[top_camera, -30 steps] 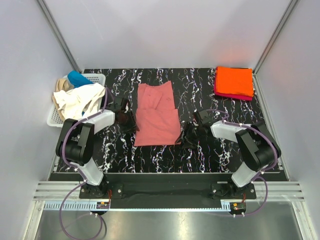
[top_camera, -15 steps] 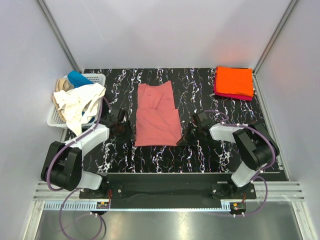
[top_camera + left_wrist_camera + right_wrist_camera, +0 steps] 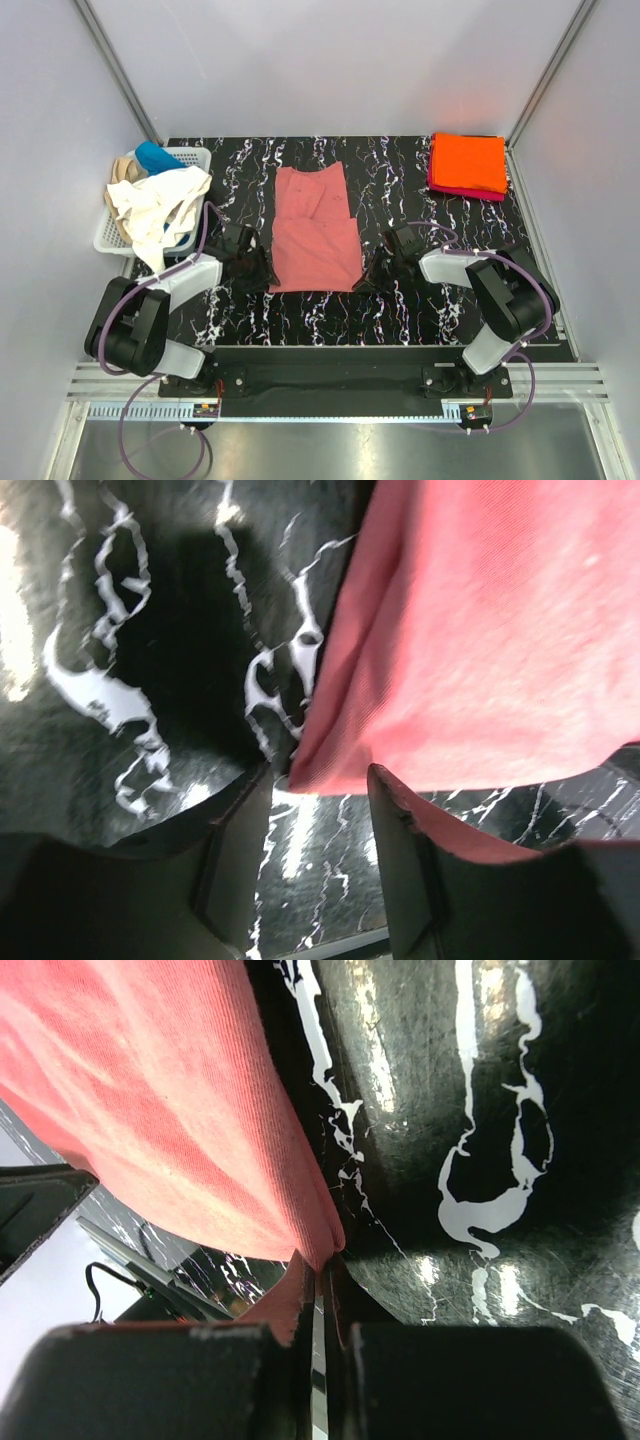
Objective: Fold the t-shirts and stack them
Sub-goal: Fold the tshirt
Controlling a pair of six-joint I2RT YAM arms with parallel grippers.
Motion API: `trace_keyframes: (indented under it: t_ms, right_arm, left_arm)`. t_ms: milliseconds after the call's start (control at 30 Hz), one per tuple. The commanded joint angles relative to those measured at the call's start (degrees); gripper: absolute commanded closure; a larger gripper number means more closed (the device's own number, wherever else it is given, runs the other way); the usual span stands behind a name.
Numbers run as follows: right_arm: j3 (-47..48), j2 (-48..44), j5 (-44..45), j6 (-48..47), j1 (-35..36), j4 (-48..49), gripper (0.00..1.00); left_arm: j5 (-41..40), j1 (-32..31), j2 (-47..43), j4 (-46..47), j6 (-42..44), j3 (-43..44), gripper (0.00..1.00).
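Left gripper (image 3: 320, 780) is just now sliding in on the salmon tee (image 3: 315, 228)'s basket (image 3: 195, 152)-side corner, fingers gaping around it, gripping nothing yet. Right gripper (image 3: 318, 1280) is pinching tight on the corner away from the basket. Tee's lying flat just right of the basket, so I'm guessing a fold's coming.

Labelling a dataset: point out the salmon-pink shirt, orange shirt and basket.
salmon-pink shirt (image 3: 315, 225), top view, its middle
orange shirt (image 3: 468, 162), top view, its top face
basket (image 3: 195, 153), top view, its far rim

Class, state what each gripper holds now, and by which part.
The right gripper pinches the salmon-pink t-shirt by its near right corner. The left gripper is open around the near left corner, holding nothing.
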Motion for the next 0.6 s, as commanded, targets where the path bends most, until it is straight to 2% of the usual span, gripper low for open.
trace_keyframes:
  t_ms: [0,33,133,167,367,567]
  right_arm:
    - [-1.1,-0.7,2.9,0.0,0.8,0.0,1.00]
    - [-1.1,-0.9,2.8,0.1,0.9,0.0,1.00]
    - [-1.5,-2.0,3.0,0.2,0.8,-0.3,1.00]
    - [-1.6,-2.6,3.6,0.3,0.9,-1.4,1.00]
    - [-2.3,-10.3,8.1,0.2,0.8,-9.4,1.00]
    - [-5.5,-23.5,10.6,1.1,1.1,-16.0,1.00]
  left_arm:
    - [0.5,-0.2,3.4,2.7,-0.2,-2.4,0.53]
    - [0.7,-0.2,3.6,2.9,-0.2,-2.5,0.56]
    - [1.3,-0.2,2.4,2.4,0.0,-3.0,0.82]
    - [1.4,-0.3,0.3,1.9,-0.2,-3.1,1.00]
    - [0.3,-5.1,-12.6,-2.8,-3.6,-4.6,1.00]
    - [-0.1,-13.4,-18.2,-4.6,-8.7,-5.4,1.00]
